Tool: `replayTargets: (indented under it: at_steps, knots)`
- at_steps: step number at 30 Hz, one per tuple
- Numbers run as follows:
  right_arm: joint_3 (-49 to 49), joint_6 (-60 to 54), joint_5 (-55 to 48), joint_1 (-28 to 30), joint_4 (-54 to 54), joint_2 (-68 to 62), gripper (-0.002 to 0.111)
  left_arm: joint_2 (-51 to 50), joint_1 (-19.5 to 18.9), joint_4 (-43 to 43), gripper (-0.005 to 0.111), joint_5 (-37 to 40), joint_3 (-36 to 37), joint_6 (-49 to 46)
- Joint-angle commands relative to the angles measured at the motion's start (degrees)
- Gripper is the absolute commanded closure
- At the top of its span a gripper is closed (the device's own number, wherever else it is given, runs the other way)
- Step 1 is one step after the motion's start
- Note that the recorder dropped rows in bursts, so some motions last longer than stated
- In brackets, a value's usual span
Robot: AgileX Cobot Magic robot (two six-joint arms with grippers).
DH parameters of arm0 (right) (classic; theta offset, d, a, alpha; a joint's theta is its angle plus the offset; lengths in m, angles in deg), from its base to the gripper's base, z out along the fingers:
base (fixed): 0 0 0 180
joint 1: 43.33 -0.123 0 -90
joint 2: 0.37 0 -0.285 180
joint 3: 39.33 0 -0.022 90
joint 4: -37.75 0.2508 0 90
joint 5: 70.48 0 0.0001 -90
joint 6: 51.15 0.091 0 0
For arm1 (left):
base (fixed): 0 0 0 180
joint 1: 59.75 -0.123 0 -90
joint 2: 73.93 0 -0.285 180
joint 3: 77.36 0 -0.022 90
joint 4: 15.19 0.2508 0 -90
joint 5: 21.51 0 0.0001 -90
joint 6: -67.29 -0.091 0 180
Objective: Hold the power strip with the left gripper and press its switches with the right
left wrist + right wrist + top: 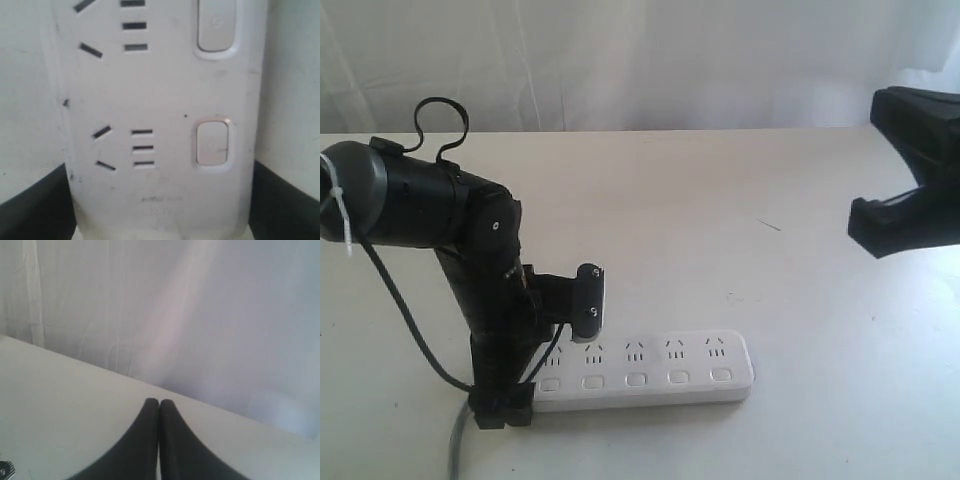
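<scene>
White hard plastic makes up the power strip (pixel 660 375), which lies flat on the bench (pixel 720 200) with its row of switches (pixel 636 379) along the near edge and a grey cord (pixel 455 440) leaving its left end. It looks stiff and light, with smooth rounded edges, so I would expect it to skate on the bench under a push unless it is pinned. The long sides near the cord end are the sensible hold, clear of the buttons.

The left pincer (pixel 502 408) is down at just that end. In its wrist view the jaws stand wide, one on each long edge of the strip and close against it. Whether they actually clamp it I cannot tell, since the contact lines sit at the frame's blurred lower corners.

The right pincer (pixel 865 225) hangs high and well apart to the right, its fingers (pixel 150 440) pressed together, nowhere near a switch yet.
</scene>
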Motion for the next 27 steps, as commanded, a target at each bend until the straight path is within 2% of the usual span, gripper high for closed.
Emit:
replayTargets:
  at_steps: [1,10,14,16,19,27]
  knots:
    - [-0.02,-0.87,-2.02,-0.22,-0.34,2.02,0.108,4.5,0.16,-0.87,0.023,0.44,0.47,-0.86]
    - [-0.02,-5.24,-5.2,-0.22,-0.34,4.73,0.108,14.81,0.81,-1.61,0.023,5.07,-4.7,-0.39]
    - [-0.02,-5.14,-16.78,-0.22,-0.34,7.55,0.108,21.66,2.84,-1.68,0.024,6.45,-5.43,2.68]
    - [-0.02,-4.99,-20.69,-0.22,-0.34,8.68,0.108,24.61,3.44,-1.44,0.031,7.1,-5.43,4.74]
    - [-0.02,-4.99,-22.81,-0.22,-0.24,9.58,0.108,29.01,3.44,-2.0,0.048,10.28,-5.43,5.56]
    - [-0.02,-4.88,-21.47,-0.22,-0.34,9.58,0.108,37.87,3.44,-6.13,0.049,11.92,-5.43,7.29]
